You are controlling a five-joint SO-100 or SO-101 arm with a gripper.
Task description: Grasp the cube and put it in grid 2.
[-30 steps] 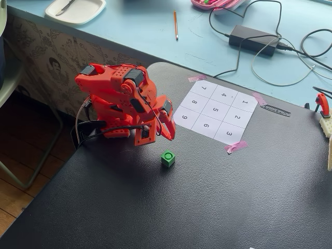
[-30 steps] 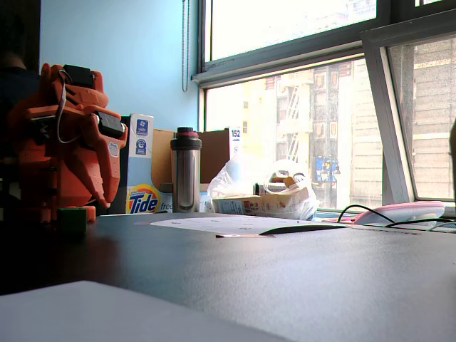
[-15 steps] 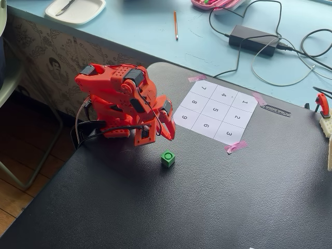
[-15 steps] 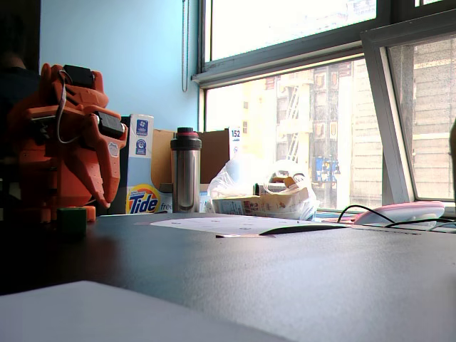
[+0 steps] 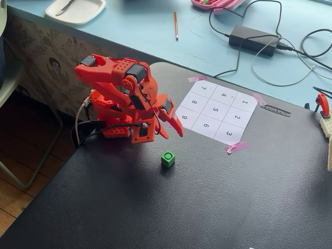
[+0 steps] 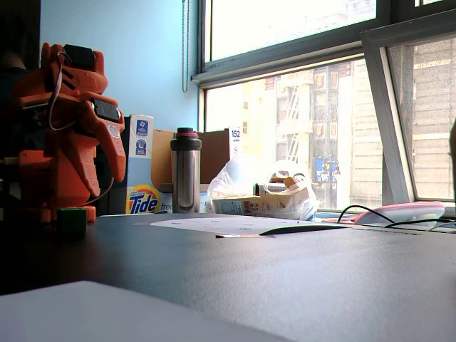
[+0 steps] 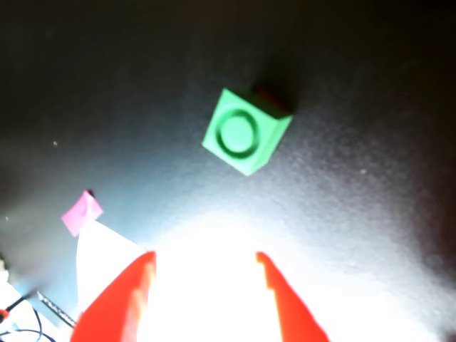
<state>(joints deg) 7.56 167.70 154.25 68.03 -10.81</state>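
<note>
My gripper point(image 7: 206, 285), jaws apart, hangs off-line from the rotated cube point(image 7: 246, 132); I risk nudging it away.

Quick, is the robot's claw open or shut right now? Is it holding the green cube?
Gripper: open and empty; the cube sits apart from it on the black table.

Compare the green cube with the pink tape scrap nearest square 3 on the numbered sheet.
The cube is green and blocky with a round stud on top; the tape scrap is pink and flat. The cube stands alone on the black table, off the numbered sheet; the tape scrap overlaps the sheet's corner. Both are small and untouched by the hand.
</note>
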